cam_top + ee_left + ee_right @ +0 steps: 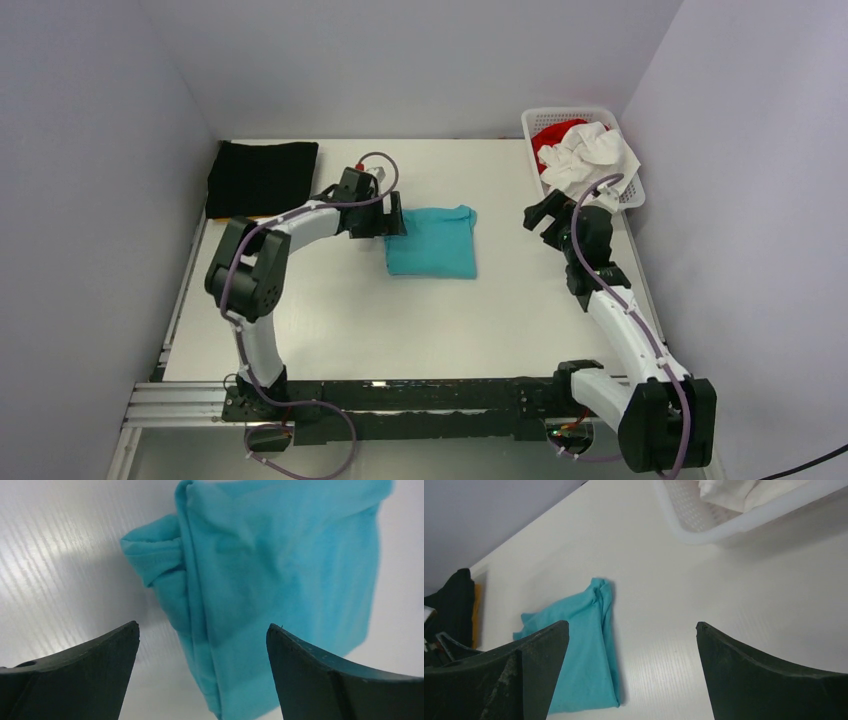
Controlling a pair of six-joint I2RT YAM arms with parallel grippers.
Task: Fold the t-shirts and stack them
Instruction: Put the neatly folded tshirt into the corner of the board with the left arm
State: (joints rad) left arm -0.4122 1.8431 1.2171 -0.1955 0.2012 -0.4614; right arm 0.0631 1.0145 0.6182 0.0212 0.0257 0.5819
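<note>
A folded turquoise t-shirt (432, 242) lies in the middle of the table; it also shows in the left wrist view (280, 570) and the right wrist view (579, 650). My left gripper (396, 217) is open and empty at the shirt's left edge, its jaws spread over the fold (202, 630). My right gripper (538, 216) is open and empty, right of the shirt and apart from it. A folded black t-shirt (260, 177) lies at the back left, with an orange-yellow edge under it (475, 615). White (592, 155) and red (553, 134) t-shirts lie crumpled in the basket.
A white lattice basket (630, 190) stands at the back right, its rim also in the right wrist view (724, 527). Walls close in the table on the left, back and right.
</note>
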